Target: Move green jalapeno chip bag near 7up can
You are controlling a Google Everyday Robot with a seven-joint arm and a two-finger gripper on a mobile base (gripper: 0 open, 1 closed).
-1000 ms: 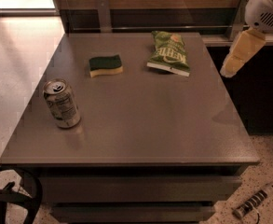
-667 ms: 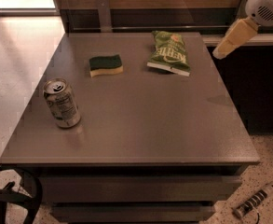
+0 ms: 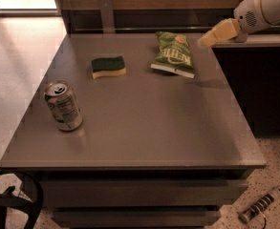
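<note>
Green jalapeno chip bag (image 3: 173,55) lies flat at upper centre of the table (image 3: 144,128); 7up can (image 3: 63,105) stands at left, well apart. Gripper (image 3: 215,34) at upper right, near the bag, seemingly not touching it; its opening cannot be told.

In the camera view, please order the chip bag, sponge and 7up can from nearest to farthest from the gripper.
The gripper hangs at the table's far right edge.
1. green jalapeno chip bag, just left of it.
2. sponge, farther left, at the back.
3. 7up can, near left side.
</note>
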